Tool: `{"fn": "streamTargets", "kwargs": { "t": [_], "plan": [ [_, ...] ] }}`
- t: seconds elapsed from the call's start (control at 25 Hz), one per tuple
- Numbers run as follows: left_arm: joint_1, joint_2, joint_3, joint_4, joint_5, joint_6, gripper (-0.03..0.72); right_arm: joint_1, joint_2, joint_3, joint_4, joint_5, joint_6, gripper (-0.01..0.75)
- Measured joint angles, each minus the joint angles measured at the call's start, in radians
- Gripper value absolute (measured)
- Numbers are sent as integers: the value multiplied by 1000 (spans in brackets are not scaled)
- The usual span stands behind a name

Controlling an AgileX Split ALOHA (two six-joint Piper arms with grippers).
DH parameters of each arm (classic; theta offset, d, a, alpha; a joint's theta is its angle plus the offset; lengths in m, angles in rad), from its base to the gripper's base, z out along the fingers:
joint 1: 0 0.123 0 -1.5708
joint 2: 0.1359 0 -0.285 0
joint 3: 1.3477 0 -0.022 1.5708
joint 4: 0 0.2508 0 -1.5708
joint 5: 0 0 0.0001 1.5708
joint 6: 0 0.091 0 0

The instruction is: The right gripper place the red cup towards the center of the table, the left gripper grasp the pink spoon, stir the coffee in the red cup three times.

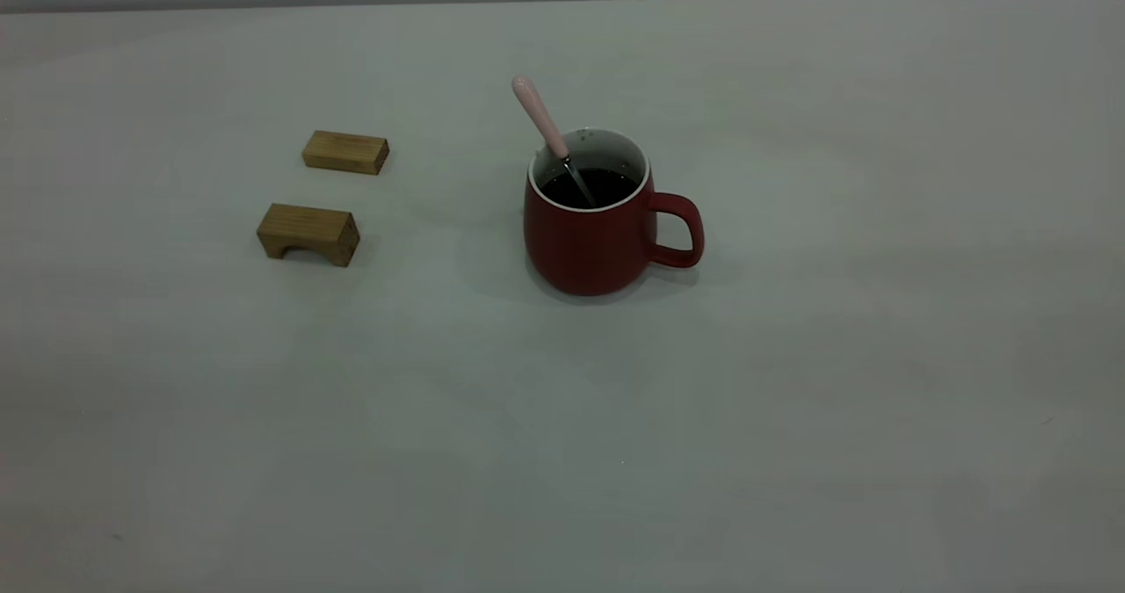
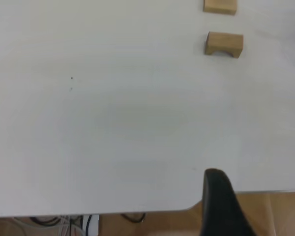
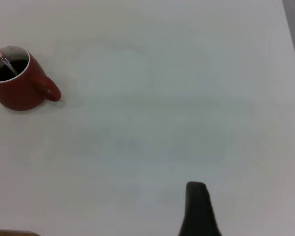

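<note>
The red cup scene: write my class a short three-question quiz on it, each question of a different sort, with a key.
1. True or false: the pink spoon lies flat on the table.
2. The red cup has its handle toward the exterior view's: A) left B) right C) far edge.
3. How many wooden blocks stand left of the cup in the exterior view?

Key
1. False: it leans in the cup, bowl in the coffee.
2. B.
3. Two: a plain block and an arched block.
</note>
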Motion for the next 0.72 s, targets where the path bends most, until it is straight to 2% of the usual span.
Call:
{"fn": "streamTargets", "kwargs": {
  "t": [0.72],
  "plan": [
    [0,-71,3,9,13,-4,461,0,0,0,0,0,0,583]
  ]
}}
